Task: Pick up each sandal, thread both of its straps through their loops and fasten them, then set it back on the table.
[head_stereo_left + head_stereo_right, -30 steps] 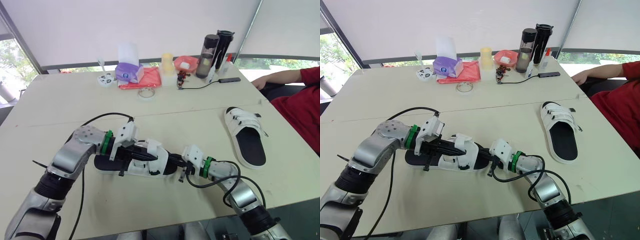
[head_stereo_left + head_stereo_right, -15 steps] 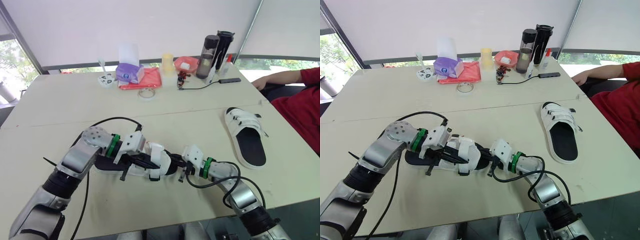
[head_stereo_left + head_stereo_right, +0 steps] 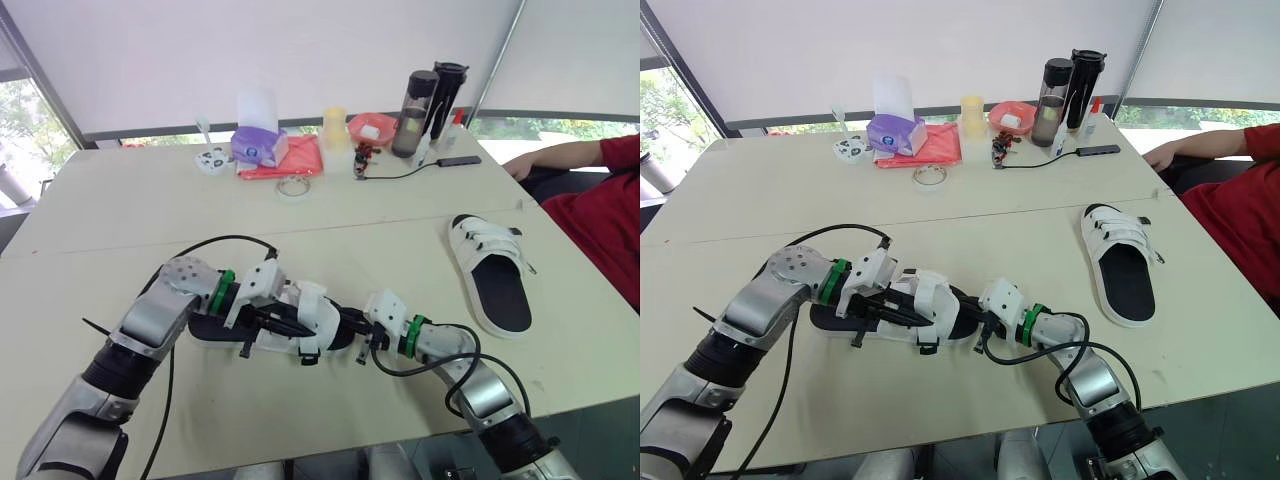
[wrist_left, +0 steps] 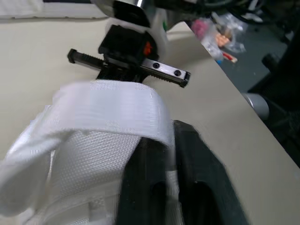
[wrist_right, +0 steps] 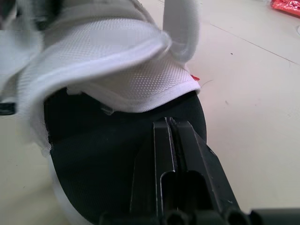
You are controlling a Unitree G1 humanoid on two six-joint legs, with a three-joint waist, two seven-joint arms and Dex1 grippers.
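Left eye view — left hand point(image 3: 287, 323) at strap point(image 3: 312, 302), right hand point(image 3: 358, 330) closed against sandal point(image 3: 208, 328), red bowl point(image 3: 360, 138) holding something white point(image 3: 370, 128).

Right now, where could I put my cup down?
Bare table lies between the tape roll and the near sandal, and between that and the right-hand sandal. The far edge around the bottles is crowded.

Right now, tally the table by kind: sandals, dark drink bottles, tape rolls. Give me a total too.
Sandals: 2 (near sandal, right-hand sandal)
Dark drink bottles: 2 (grey bottle, black tumbler)
Tape rolls: 1 (tape roll)
Total: 5
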